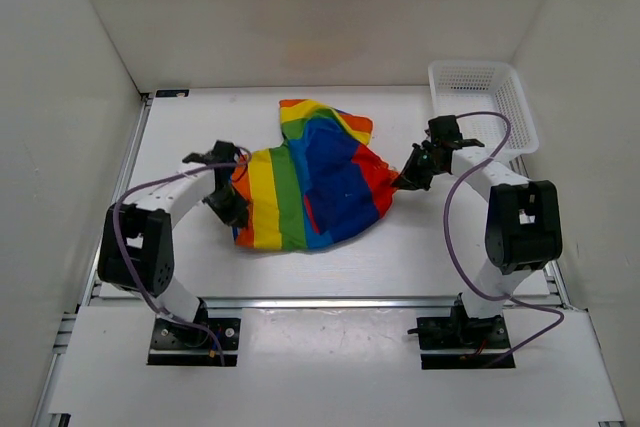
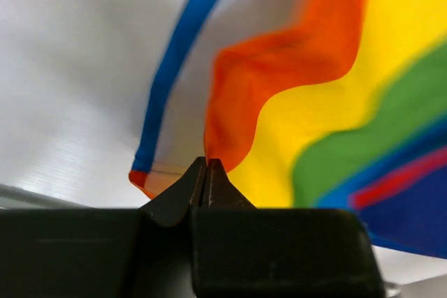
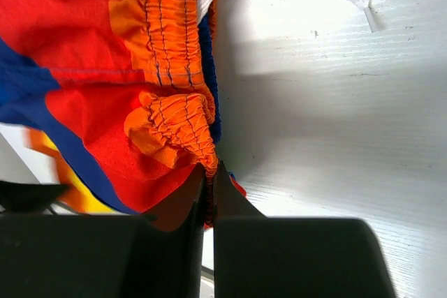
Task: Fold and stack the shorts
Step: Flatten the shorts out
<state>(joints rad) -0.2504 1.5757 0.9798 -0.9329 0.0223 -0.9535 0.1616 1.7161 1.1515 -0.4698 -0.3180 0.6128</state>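
The rainbow-striped shorts [image 1: 315, 182] lie crumpled in the middle of the table, between both arms. My left gripper [image 1: 236, 209] is shut on the orange edge of the shorts [image 2: 279, 102] at their left side; the cloth hangs stretched in front of it. My right gripper [image 1: 407, 179] is shut on the orange elastic waistband [image 3: 174, 113] at the shorts' right side, the gathered band pinched between the fingertips [image 3: 209, 176].
A white mesh basket [image 1: 485, 102] stands at the back right, close behind my right arm. White walls enclose the table on the left, back and right. A metal rail runs along the near edge [image 1: 320, 302].
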